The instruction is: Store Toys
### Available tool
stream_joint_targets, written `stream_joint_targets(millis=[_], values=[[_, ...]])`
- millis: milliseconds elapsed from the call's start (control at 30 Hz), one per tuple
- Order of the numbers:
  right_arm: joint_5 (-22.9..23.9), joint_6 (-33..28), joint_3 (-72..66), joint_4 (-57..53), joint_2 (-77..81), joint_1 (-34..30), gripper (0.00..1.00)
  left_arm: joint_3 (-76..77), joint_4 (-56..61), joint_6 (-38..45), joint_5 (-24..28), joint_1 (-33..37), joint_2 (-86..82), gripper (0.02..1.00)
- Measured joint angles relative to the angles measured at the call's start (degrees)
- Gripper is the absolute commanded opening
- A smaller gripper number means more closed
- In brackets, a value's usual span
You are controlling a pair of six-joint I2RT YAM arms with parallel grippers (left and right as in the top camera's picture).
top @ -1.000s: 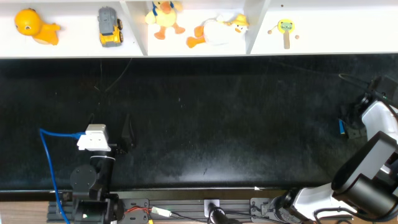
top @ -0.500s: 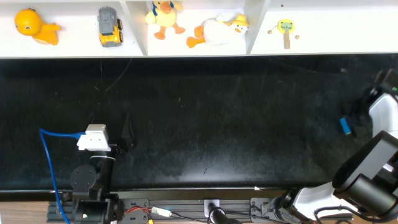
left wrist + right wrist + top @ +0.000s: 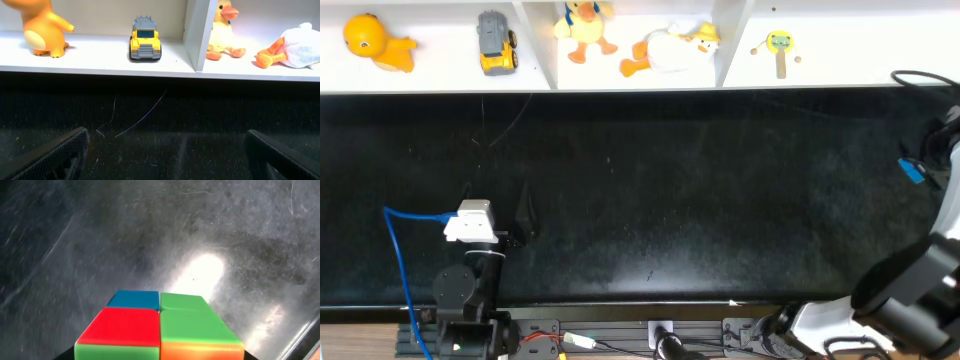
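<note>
Cube (image 3: pixel 160 325) in right gripper (image 3: pixel 916 168); truck (image 3: pixel 497 44), duck (image 3: pixel 375 42) on shelf (image 3: pixel 440 72)

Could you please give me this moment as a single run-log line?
task: store toys | right gripper: shut on colour cube, over table, far right | left gripper: open, facing shelf | shelf: yellow truck, orange duck stored

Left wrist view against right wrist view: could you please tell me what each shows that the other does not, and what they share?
Left wrist, not right: a white shelf holding an orange toy, a truck, a yellow duck and a white duck, plus the open left hand. Right wrist, not left: a cube with red, green, blue and orange faces. Both: the black table.
</note>
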Motion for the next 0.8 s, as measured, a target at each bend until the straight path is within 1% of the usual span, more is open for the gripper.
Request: stream_joint_targets(millis=[67,133,233,333,433,633,700,800], values=[[-0.85,-2.4,-0.5,1.7,-3.08,-0.02,0.047,0.0,0.0,0.0,0.02,0.0,0.0,0.998],[-2.19,-5.03,-2.89,7.3,-7.72,-0.11,0.049,0.0,0.02,0.0,0.02,0.0,0.0,0.998],[-5.25,-10.82,-9.81,21.07,-15.78,-1.01,0.045,-0.02,0.04,0.0,0.02,0.0,0.0,0.998],[-7.5,-15.5,-16.44,36.17,-18.91,-2.64,0.045,-0.02,0.04,0.0,0.02,0.0,0.0,0.998],[-9.99,-18.16,-21.62,50.99,-15.96,-3.45,0.045,-0.02,0.04,0.0,0.02,0.0,0.0,0.998],[-17.86,-20.15,-24.06,70.18,-3.52,-3.19,0.045,-0.02,0.04,0.0,0.0,0.0,0.0,0.998],[-20.94,-20.41,-24.35,76.76,-0.44,-2.73,0.045,-0.04,0.04,0.0,0.0,0.0,0.0,0.998],[-24.22,-20.76,-24.39,85.68,2.78,-1.49,0.045,-0.04,0.04,0.0,0.0,0.0,0.0,0.996]])
